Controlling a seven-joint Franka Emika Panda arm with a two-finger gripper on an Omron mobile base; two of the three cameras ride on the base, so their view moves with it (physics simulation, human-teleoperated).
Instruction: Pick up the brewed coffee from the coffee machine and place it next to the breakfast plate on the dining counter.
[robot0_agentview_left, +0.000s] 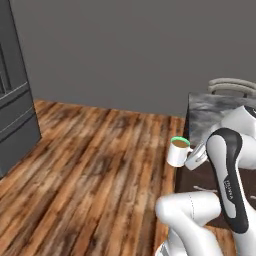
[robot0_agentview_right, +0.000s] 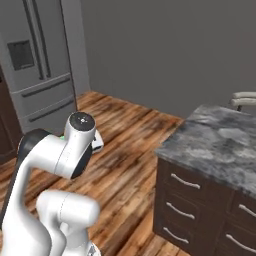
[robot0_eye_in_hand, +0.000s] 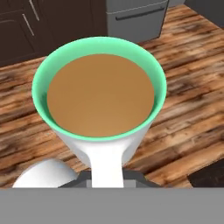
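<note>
Above the brown plank floor (robot0_agentview_left: 100, 165), the hand (robot0_agentview_left: 194, 159) apparently grips the small white green-rimmed mug of brown coffee (robot0_agentview_left: 177, 151) by its handle.

The white Franka arm stands folded above its base, elbow bent high and forearm reaching out level over the wooden floor. Its gripper (robot0_agentview_left: 189, 159) is clamped on the handle of the brewed coffee (robot0_agentview_left: 177, 151), holding the mug upright in mid-air, clear of any surface, brown liquid level inside.
</note>
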